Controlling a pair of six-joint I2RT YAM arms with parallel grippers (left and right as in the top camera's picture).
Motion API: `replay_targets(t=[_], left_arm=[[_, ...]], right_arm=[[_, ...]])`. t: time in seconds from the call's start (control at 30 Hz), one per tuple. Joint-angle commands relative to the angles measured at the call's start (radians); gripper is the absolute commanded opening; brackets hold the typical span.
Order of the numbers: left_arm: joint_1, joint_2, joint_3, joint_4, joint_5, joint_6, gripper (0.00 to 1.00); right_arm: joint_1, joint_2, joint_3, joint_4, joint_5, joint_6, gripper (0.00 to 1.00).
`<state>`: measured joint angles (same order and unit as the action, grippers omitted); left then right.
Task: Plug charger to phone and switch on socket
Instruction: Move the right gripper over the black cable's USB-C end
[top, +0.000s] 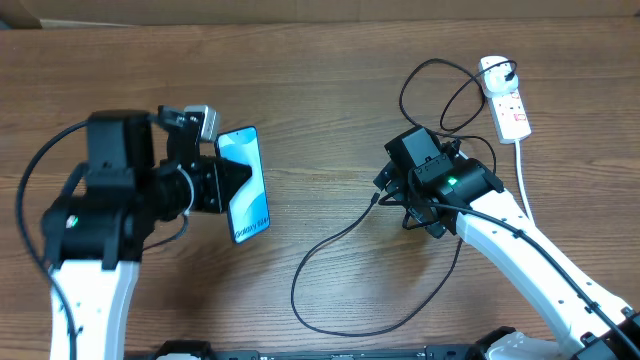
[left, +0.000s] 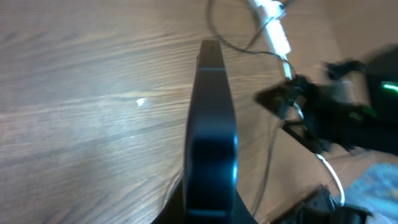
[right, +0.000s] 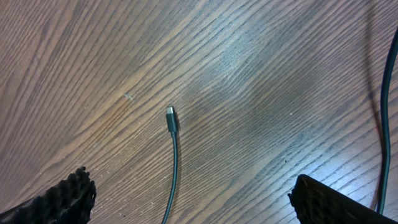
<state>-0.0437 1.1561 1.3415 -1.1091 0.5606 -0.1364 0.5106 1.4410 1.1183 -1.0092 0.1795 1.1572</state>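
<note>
Brown wood makes up the table (top: 320, 50). On the left side, the left gripper (top: 222, 186) is squeezed tight on the phone (top: 247, 170), pinching it by one long side. The phone's light blue screen faces up to the overhead camera, and it has small writing at the end nearer the robot. From the left wrist camera you see only the phone's thin dark edge (left: 211, 124), sticking out away from the fingers. The phone is held up clear of the table.

The right gripper (top: 398, 195) is near the middle of the table, well apart from the phone. Its two fingers are spread wide and hold nothing. In the right wrist view, one bumpy black finger (right: 65, 196) shows in each bottom corner. The small connector tip (right: 171, 118) lies flat on the wood between them, a little ahead, and nothing touches it.

The charger (top: 335, 235) is a long thin black cable. From the tip it swings in a big loop toward the robot, then curls up to the far right. There its black plug (top: 507, 72) sits on the end of the socket (top: 512, 110). The socket is a small white power strip with red marks. A thick white cord (top: 523, 185) runs from it beside the right arm.
</note>
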Motion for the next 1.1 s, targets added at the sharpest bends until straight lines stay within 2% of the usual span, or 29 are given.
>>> replay_targets(t=[0.0, 0.13, 0.3, 0.4, 0.5, 0.6, 0.77, 0.93, 1.07], left_arm=[[0.004, 0.059, -0.037, 0.036, -0.042, -0.135, 0.04], [0.004, 0.115, -0.037, 0.048, -0.039, -0.265, 0.04], [-0.012, 0.186, -0.037, 0.077, -0.022, -0.262, 0.04], [-0.023, 0.236, -0.037, 0.053, -0.026, -0.252, 0.04], [-0.025, 0.278, -0.037, 0.035, -0.024, -0.252, 0.04], [-0.024, 0.303, -0.037, 0.033, -0.024, -0.252, 0.04], [-0.024, 0.305, -0.037, 0.032, -0.019, -0.228, 0.04], [-0.024, 0.305, -0.037, 0.021, -0.021, -0.222, 0.04], [-0.024, 0.305, -0.037, 0.023, -0.021, -0.219, 0.04]], right_arm=[[0.0, 0.003, -0.006, -0.003, -0.002, -0.01, 1.0], [0.0, 0.017, -0.006, -0.002, -0.026, -0.01, 1.0], [0.001, 0.063, -0.006, 0.009, -0.054, -0.011, 0.98], [0.001, 0.105, -0.006, 0.016, -0.07, -0.011, 0.86], [0.0, 0.151, -0.006, 0.04, -0.101, -0.011, 0.81], [0.0, 0.198, -0.006, 0.06, -0.108, -0.023, 0.71], [-0.037, 0.261, -0.006, 0.159, -0.258, -0.213, 0.67], [-0.115, 0.291, -0.01, 0.16, -0.349, -0.276, 0.65], [-0.171, 0.291, -0.063, 0.229, -0.529, -0.391, 0.65]])
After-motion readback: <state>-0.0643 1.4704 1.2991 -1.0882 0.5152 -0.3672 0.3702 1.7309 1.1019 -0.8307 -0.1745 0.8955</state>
